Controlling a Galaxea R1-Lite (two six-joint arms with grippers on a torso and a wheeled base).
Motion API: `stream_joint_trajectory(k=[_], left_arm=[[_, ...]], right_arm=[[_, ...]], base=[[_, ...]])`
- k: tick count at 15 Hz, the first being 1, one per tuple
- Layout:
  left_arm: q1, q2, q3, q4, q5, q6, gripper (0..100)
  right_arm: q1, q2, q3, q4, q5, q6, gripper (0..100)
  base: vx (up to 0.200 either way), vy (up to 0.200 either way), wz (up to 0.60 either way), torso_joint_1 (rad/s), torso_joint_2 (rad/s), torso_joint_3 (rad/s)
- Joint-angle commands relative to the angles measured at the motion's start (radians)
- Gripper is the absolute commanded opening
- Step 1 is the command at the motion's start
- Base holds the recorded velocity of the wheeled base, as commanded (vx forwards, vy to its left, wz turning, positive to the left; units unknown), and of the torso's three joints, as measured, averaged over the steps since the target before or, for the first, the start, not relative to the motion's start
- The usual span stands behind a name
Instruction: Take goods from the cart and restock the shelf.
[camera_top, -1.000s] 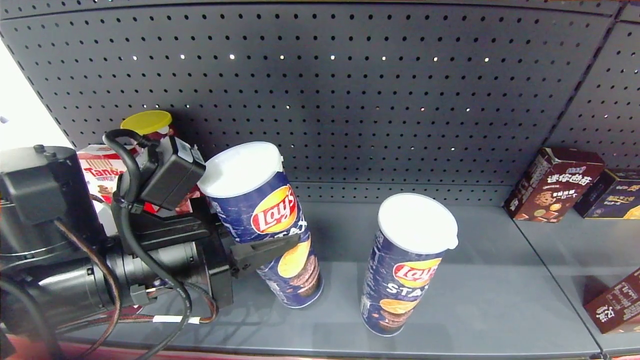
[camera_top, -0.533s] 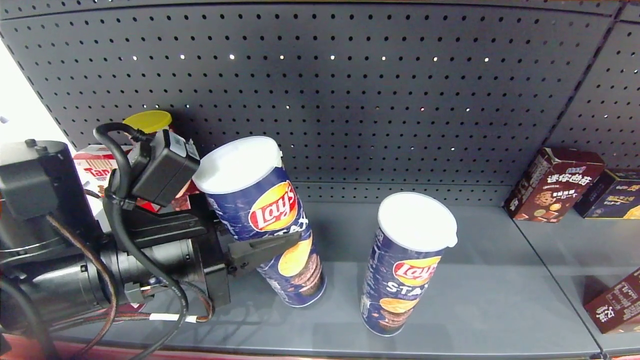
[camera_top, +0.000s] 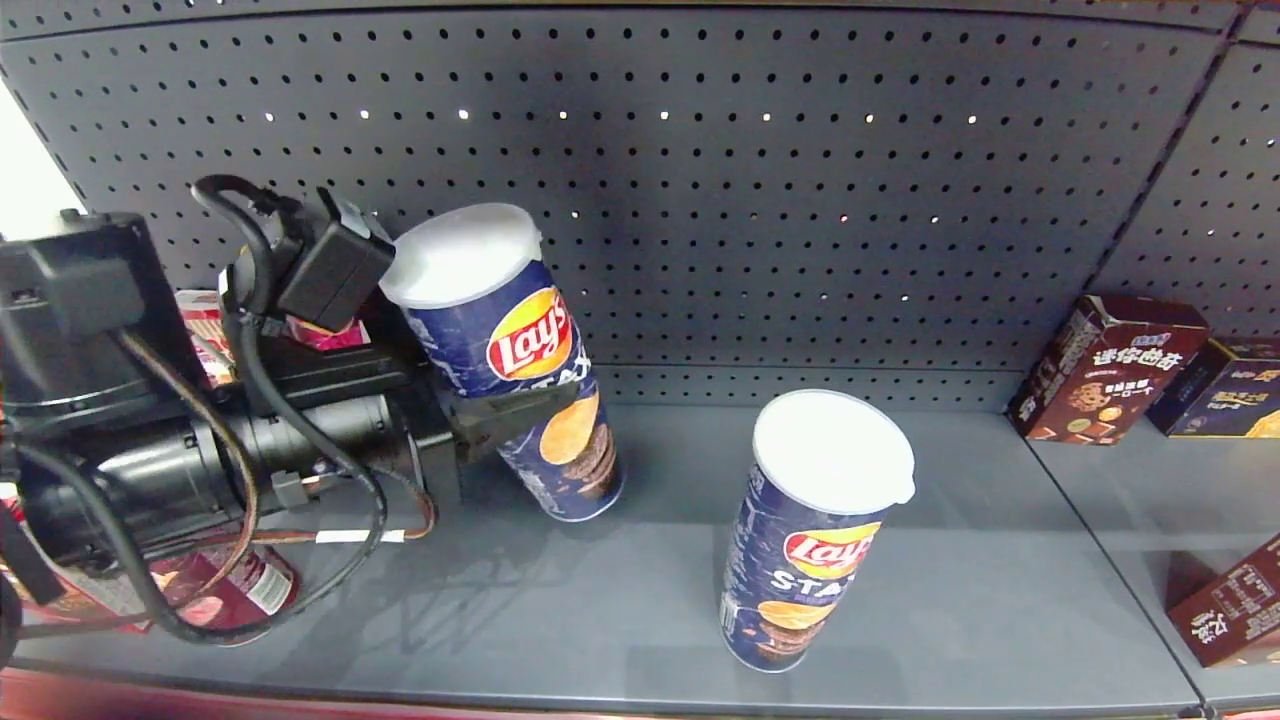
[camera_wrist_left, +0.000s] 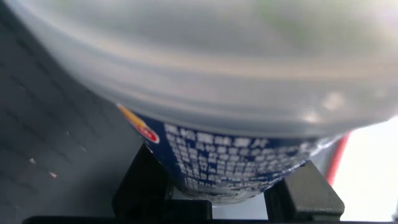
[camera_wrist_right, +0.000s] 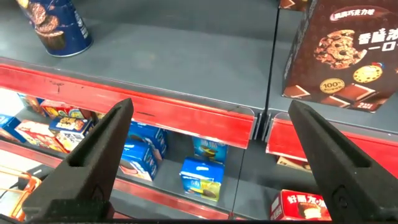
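Observation:
My left gripper (camera_top: 520, 420) is shut on a blue chip can (camera_top: 505, 360) with a white lid, held tilted near the back of the grey shelf (camera_top: 640, 620); its base is at or just above the shelf. In the left wrist view the same chip can (camera_wrist_left: 230, 162) sits between the two black fingers (camera_wrist_left: 143, 186). A second blue chip can (camera_top: 815, 530) stands upright on the shelf to the right. My right gripper (camera_wrist_right: 211, 155) hangs open in front of the shelf's red edge strip (camera_wrist_right: 186, 112), with nothing between its fingers.
Brown snack boxes (camera_top: 1105, 368) stand at the shelf's right, past a divider. A dark red can (camera_top: 235, 590) lies under my left arm. Behind it is a pegboard back wall (camera_top: 700, 200). Lower shelves hold blue boxes (camera_wrist_right: 202, 177). Bare shelf lies between the two cans.
My left arm has carried the chip can back toward the pegboard and slightly left. The yellow-lidded item behind it is now hidden. The upright can has not moved.

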Motion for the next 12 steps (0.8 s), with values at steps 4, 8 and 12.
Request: stream_joint_trajectory(k=[4, 8, 12], left_arm=[[0.002, 0.077, -0.06, 0.011, 0.015, -0.01, 0], [-0.025, 0.105, -0.149, 0.14, 0.017, -0.008, 0], [-0.071, 0.165, -0.282, 0.219, 0.053, 0.021, 0]], right_arm=[[0.001, 0.002, 0.0, 0.0, 0.0, 0.0, 100], [0.001, 0.002, 0.0, 0.0, 0.0, 0.0, 100], [0.001, 0.002, 0.0, 0.0, 0.0, 0.0, 100]], base=[[0.0, 0.0, 0.0, 0.0, 0.0, 0.0], [0.0, 0.0, 0.0, 0.0, 0.0, 0.0], [0.0, 0.0, 0.0, 0.0, 0.0, 0.0]])
